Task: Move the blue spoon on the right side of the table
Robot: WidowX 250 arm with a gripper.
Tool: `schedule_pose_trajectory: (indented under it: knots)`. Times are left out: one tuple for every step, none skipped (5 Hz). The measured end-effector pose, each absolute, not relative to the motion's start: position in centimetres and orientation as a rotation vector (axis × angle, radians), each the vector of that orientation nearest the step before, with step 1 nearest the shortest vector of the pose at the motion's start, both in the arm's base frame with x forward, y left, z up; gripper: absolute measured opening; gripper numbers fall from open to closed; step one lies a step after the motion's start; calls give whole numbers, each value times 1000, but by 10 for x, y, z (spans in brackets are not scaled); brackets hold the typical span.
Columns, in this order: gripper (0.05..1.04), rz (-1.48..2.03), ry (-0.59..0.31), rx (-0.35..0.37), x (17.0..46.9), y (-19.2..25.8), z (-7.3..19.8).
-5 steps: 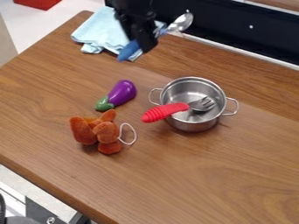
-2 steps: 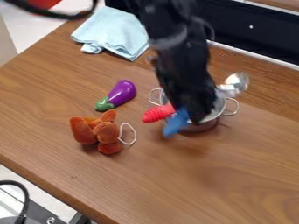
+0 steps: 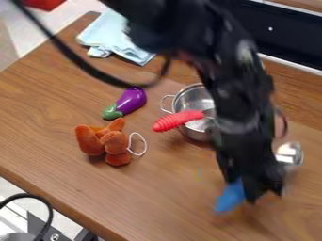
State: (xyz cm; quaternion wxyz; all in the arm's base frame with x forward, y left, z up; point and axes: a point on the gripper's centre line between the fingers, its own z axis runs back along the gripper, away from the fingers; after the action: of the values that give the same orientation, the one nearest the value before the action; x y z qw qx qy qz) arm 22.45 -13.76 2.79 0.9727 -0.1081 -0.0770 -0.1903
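Blue spoon in the gripper over the table, nearer the camera than the metal pot

Desk: is leaving room at lower centre
Pot: is blocking the centre
Plush toy: is obstructing centre left
Cable: is barring upper left

Labels, numbers, signs — none readable

Blue-handled silver spoon crosswise in the claw
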Motion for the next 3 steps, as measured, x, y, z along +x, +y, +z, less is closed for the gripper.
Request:
schedule_pose_trajectory:
  knots:
    - [379,-403,-205,-185,229,-150,9]
    - [378,-418,-244,-182,236,-156,7]
    - [448,-447,-210,-208,236,-160,7]
